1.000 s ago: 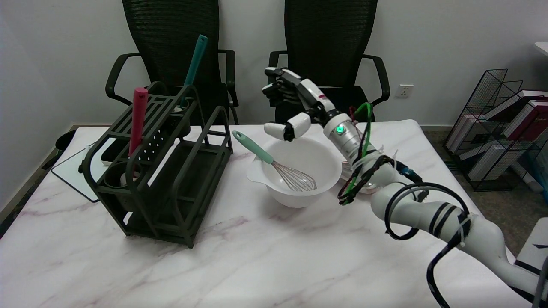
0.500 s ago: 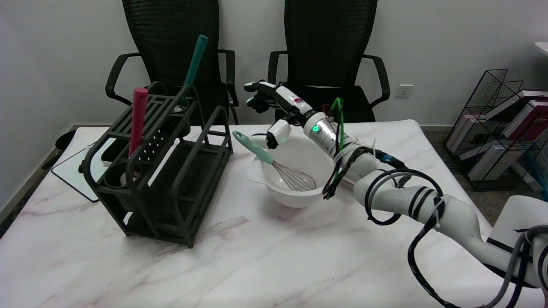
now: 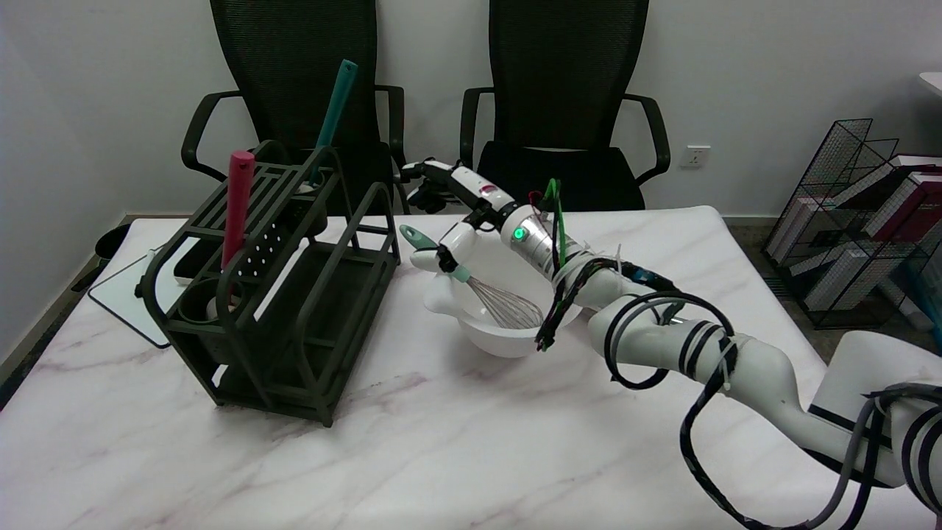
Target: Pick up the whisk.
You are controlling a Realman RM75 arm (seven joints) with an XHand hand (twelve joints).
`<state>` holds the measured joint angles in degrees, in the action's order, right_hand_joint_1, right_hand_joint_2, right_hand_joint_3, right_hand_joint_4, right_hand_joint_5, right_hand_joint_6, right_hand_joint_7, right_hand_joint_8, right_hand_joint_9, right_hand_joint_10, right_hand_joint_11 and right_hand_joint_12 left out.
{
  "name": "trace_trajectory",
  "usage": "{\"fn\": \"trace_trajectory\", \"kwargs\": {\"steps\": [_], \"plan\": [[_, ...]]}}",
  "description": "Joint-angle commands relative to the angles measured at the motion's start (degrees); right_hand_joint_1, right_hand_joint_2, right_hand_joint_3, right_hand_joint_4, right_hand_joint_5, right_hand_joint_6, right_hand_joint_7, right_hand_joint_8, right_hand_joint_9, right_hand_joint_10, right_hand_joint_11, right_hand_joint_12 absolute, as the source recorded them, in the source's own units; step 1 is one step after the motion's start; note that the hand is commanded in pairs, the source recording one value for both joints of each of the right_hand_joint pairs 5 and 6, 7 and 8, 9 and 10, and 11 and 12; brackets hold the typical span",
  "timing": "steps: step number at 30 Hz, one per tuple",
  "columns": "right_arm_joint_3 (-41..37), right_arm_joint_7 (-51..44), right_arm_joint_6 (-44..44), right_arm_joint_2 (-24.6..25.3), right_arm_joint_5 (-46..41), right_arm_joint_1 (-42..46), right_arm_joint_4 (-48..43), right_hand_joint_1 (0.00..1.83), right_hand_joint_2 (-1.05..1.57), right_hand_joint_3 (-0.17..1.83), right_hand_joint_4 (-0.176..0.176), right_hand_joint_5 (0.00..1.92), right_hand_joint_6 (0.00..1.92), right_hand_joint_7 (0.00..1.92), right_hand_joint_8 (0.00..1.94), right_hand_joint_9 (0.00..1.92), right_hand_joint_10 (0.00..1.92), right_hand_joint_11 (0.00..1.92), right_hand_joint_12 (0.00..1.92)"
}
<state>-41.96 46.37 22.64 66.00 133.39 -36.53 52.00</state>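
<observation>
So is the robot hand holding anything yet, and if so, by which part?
Nothing is clearly held. The right robot hand is open around the whisk's teal handle; its thumb meets the handle, the other fingers spread above. The wires sit in the white bowl.

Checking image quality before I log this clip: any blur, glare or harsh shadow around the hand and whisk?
Head view: lighting is even and soft; the marble table shows only faint shadows and no strong glare. The right hand is slightly soft-edged, the whisk in the white bowl readable. The dark rack loses some detail.
</observation>
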Motion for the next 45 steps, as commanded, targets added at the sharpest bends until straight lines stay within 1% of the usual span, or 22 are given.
{"fn": "trace_trajectory", "kwargs": {"steps": [1, 12, 15, 18, 21, 27, 41, 43, 45], "plan": [[1.04, -0.47, -2.24, 3.31, 0.46, 0.11, -1.58, 1.16, -0.14, 1.26, 0.000, 0.25, 0.25, 0.62, 0.62, 0.59, 0.59, 0.58, 0.58], [0.88, -0.47, -3.25, 4.11, 0.62, -0.10, -1.42, 1.17, -0.06, 1.24, 0.000, 0.25, 0.25, 0.65, 0.65, 0.62, 0.62, 0.60, 0.60], [0.85, -0.47, -3.25, 4.30, 0.62, 0.11, -1.39, 1.17, -0.04, 1.24, 0.000, 0.26, 0.26, 0.66, 0.66, 0.64, 0.64, 0.63, 0.63], [0.74, -0.47, -3.25, 4.30, 0.60, 0.22, -1.18, 1.18, -0.01, 1.24, 0.000, 0.26, 0.26, 0.68, 0.68, 0.66, 0.66, 0.74, 0.74], [0.53, -0.47, -3.25, 4.28, 0.46, 0.46, -1.00, 1.18, 0.01, 1.24, 0.000, 0.27, 0.27, 0.69, 0.69, 0.69, 0.69, 0.89, 0.89], [0.40, -0.47, -3.25, 4.06, 0.22, 0.83, -0.78, 1.18, 0.08, 1.22, 0.000, 0.29, 0.29, 0.72, 0.72, 0.75, 0.75, 1.09, 1.09], [-1.63, -0.47, -2.05, 3.69, 0.14, 2.24, -0.57, 1.18, 0.15, 1.21, 0.000, 0.35, 0.35, 0.76, 0.76, 0.82, 0.82, 1.13, 1.13], [-1.68, -0.47, -2.05, 3.56, 0.14, 2.38, -0.44, 1.17, 0.15, 1.21, 0.000, 0.42, 0.42, 0.77, 0.77, 0.82, 0.82, 1.13, 1.13], [-1.79, -0.47, -1.97, 3.50, 0.14, 2.46, -0.30, 1.16, 0.13, 1.24, 0.000, 0.55, 0.55, 0.78, 0.78, 0.82, 0.82, 1.13, 1.13]]}}
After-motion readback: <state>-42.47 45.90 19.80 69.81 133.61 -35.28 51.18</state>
